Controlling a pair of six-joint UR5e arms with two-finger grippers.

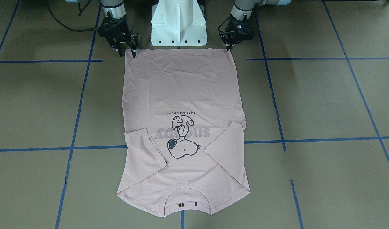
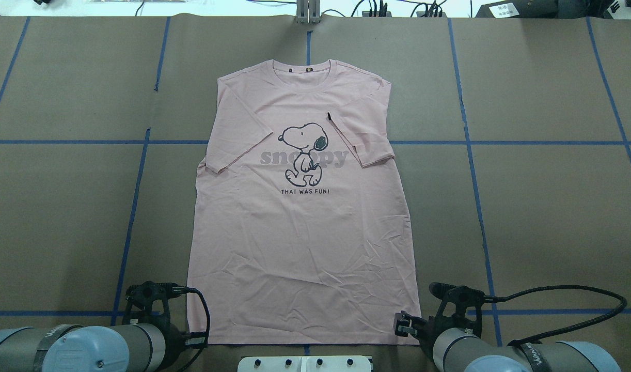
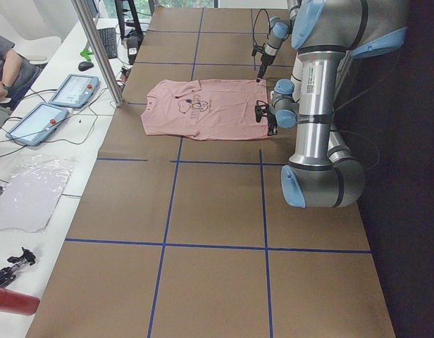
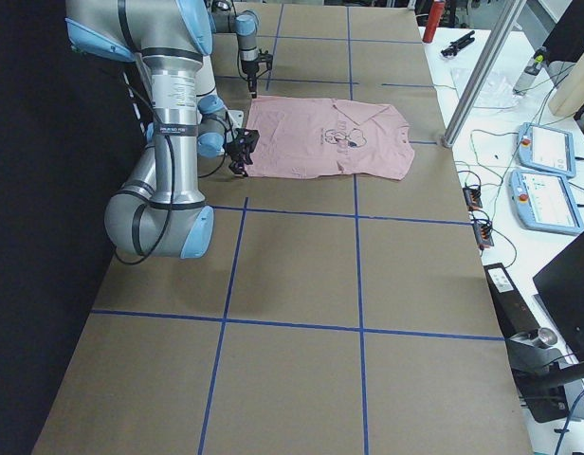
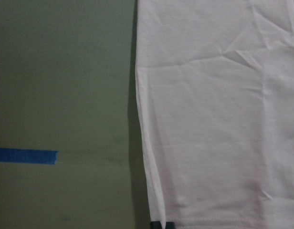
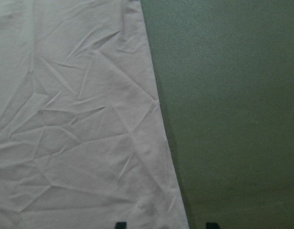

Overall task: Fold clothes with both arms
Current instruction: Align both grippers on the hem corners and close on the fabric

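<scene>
Here, T-shirt (image 1: 181, 82) lay flat on table (image 1: 309, 105), print up, long axis running straight away from base (image 1: 178, 22), hem nearest. Right gripper (image 1: 127, 53) stood spread astride one hem corner. Left gripper (image 1: 229, 47) had fingers together at other corner, cloth pinch unconfirmed.

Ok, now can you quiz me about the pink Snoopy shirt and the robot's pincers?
1. True or false: both sleeves are folded in over the T-shirt's front.
2. Which part lies nearest the left pincer and right pincer? A collar, B bottom hem, C sleeve.
3. Fill in: under the Snoopy drawing it says "THAT WAS ___!"
Key: 1 true; 2 B; 3 FUN.
</scene>
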